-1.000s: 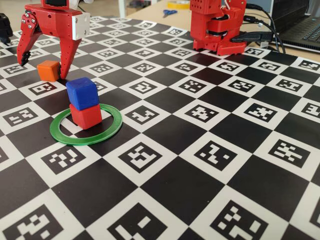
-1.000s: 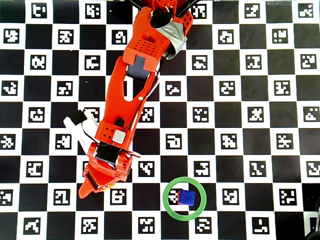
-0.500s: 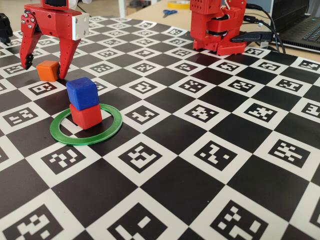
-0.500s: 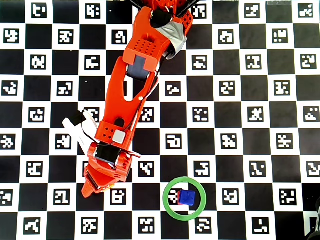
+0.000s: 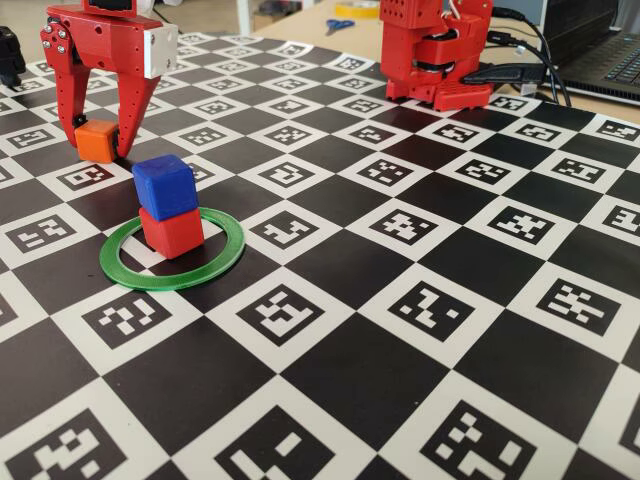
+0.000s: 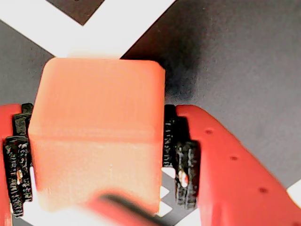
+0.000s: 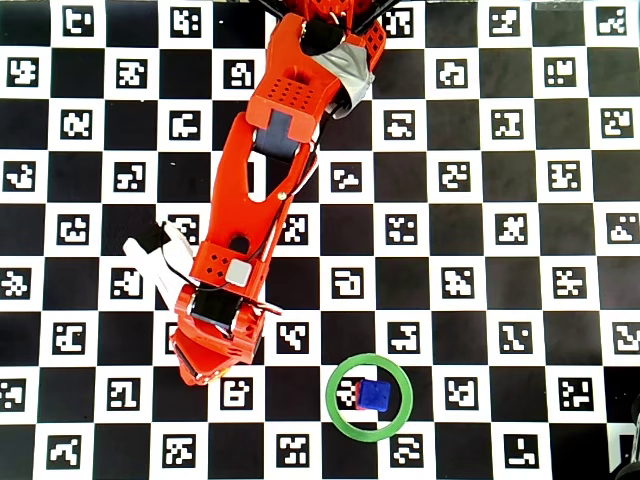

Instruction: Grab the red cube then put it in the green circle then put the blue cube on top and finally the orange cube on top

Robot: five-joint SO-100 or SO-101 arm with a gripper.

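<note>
Gripping the orange cube (image 6: 96, 134) between both fingers (image 6: 181, 160), closed against its two sides, cube low on the checkered surface (image 5: 420, 330), blue cube (image 5: 165, 186) stacked on red cube (image 5: 171, 232) inside green circle (image 5: 225, 262), apart from the fingers

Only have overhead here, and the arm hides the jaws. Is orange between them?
Observer: Yes. In the wrist view the orange cube sits between the jaws, with the pads against both sides.
Operator: Lifted?
Observer: Seemingly not. In the fixed view it looks down on the board, behind the stack.
Operator: Stack ok? I see mostly blue.
Observer: The blue cube sits on the red cube, shifted slightly left in the fixed view, inside the ring.
</note>
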